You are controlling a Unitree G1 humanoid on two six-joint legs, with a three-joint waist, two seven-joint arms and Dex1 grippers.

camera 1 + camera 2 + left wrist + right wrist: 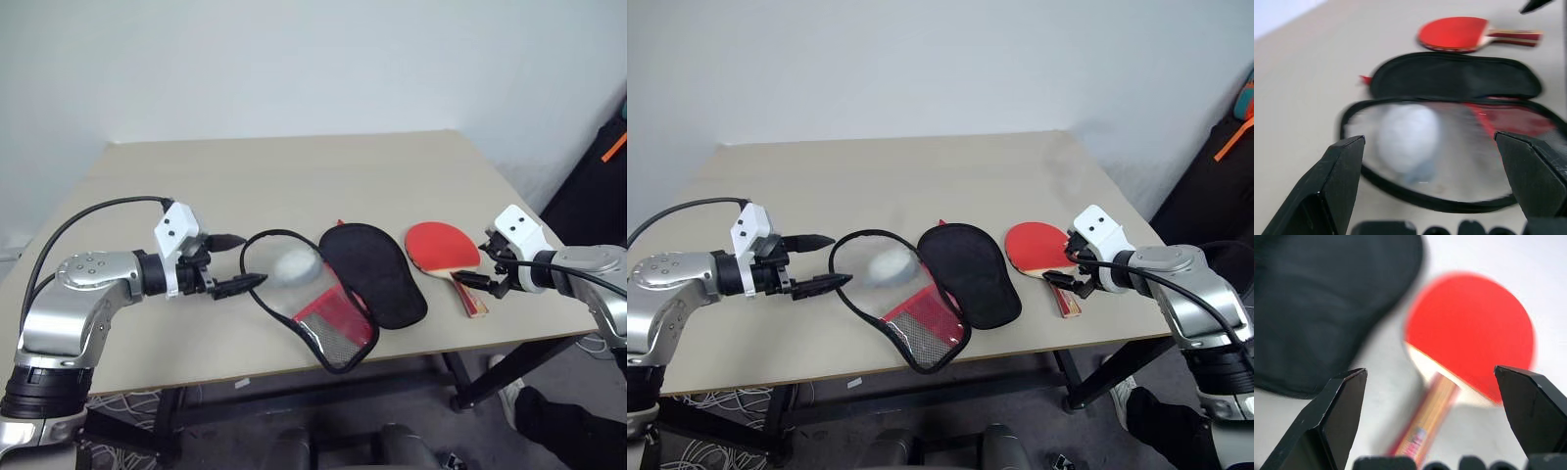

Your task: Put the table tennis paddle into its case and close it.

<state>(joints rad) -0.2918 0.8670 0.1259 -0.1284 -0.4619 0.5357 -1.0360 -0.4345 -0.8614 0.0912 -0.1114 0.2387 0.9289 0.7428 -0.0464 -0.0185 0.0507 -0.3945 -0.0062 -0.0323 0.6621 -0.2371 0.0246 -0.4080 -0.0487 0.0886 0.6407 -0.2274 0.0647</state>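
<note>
While the case (338, 284) lies unzipped and spread flat on the table (294, 176), nothing is packed yet. We note the paddle (446, 250) just right of the case: round red face up, striped wooden handle toward the table's near edge. Right gripper (487, 272) hangs over the handle, jaws wide, empty; left gripper (240, 262), also wide, is at the case's left rim. Grasp, insertion and zipping remain.

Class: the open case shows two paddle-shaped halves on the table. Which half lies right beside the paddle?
The plain black half, lying just left of the table tennis paddle. The other half, with clear front and red mesh, lies farther away, towards the left gripper.
</note>
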